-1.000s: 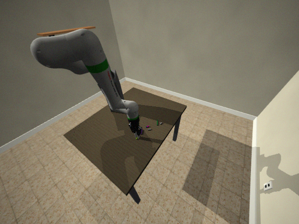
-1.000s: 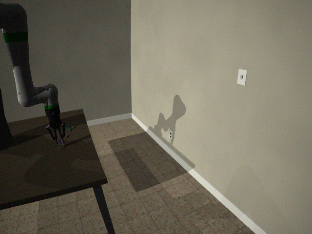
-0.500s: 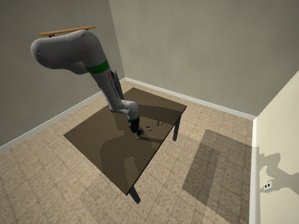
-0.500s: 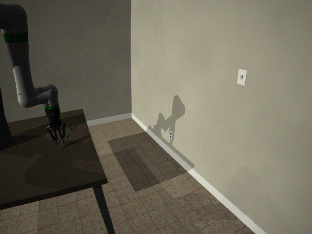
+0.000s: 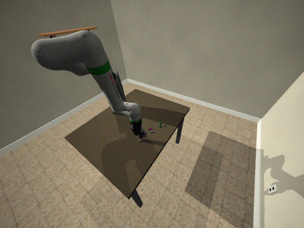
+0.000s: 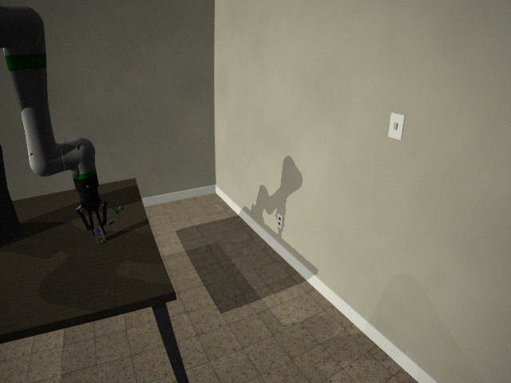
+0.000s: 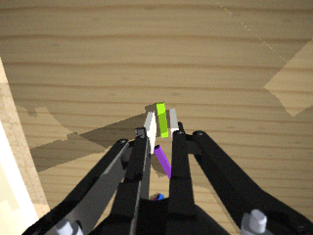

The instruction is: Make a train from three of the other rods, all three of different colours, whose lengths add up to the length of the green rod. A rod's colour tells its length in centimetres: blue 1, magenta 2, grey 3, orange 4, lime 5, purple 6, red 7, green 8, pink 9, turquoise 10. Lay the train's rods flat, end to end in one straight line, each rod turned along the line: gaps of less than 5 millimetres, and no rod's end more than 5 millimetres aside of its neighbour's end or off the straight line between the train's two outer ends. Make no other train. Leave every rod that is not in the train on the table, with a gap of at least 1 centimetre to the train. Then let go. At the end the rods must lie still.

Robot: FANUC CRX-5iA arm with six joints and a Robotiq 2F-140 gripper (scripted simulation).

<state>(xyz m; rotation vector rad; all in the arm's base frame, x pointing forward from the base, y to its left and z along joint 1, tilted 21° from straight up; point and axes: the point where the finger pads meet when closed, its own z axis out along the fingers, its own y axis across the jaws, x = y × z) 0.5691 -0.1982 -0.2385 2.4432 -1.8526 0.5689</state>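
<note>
Top: lime rod (image 5: 139,141) (image 6: 101,240) (image 7: 162,119) is on the table (image 5: 118,156) (image 6: 82,284) (image 7: 235,73), green rod (image 5: 160,124) (image 6: 112,211) well apart from it. Exterior: gripper (image 5: 139,138) (image 6: 100,236) (image 7: 162,118) is right down at the lime rod, no containers seen. Wrist: jaws narrowly open astride the lime rod, nothing gripped, purple rod (image 5: 144,134) (image 6: 98,231) (image 7: 163,162) just beside; I'd centre, square pads to its sides, close gently.
</note>
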